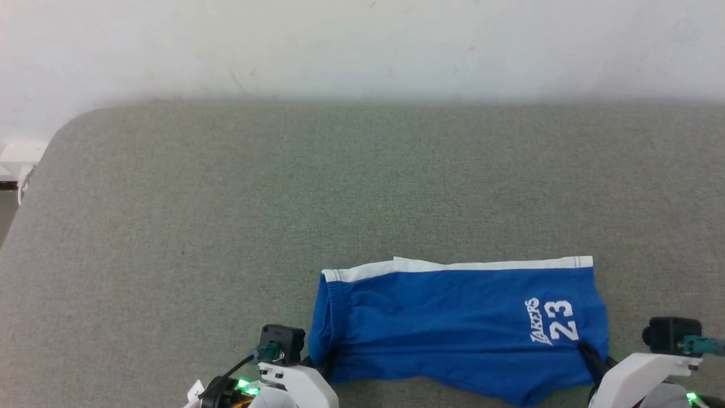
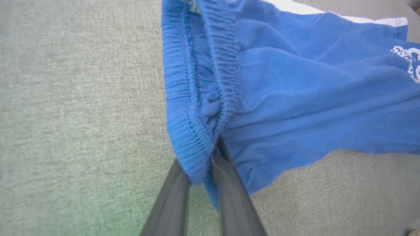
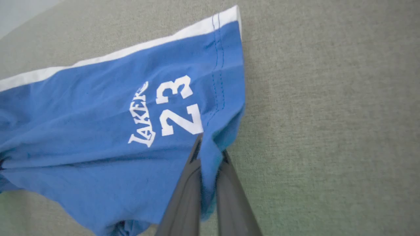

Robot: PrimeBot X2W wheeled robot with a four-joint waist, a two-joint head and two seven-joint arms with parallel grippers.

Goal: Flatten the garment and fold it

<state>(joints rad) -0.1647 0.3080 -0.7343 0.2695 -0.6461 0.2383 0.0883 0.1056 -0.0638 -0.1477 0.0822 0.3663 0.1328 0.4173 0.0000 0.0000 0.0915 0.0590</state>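
The garment (image 1: pixel 453 323) is a pair of bright blue shorts with a white stripe along the far edge and a white "Lakers 23" print at its right end, lying folded lengthwise near the table's front edge. My left gripper (image 1: pixel 327 360) is shut on the gathered elastic waistband (image 2: pixel 193 131) at the garment's left end, the cloth pinched between both fingers (image 2: pixel 170 203). My right gripper (image 1: pixel 592 357) is shut on the hem corner just below the print (image 3: pixel 164 111), cloth caught between its fingers (image 3: pixel 183 196). The near edge sags between the two grips.
A grey fabric-covered table (image 1: pixel 226 198) spreads wide to the left and behind the garment. A white wall (image 1: pixel 362 45) rises behind its far edge. The table's rounded left corner (image 1: pixel 56 136) drops off at the far left.
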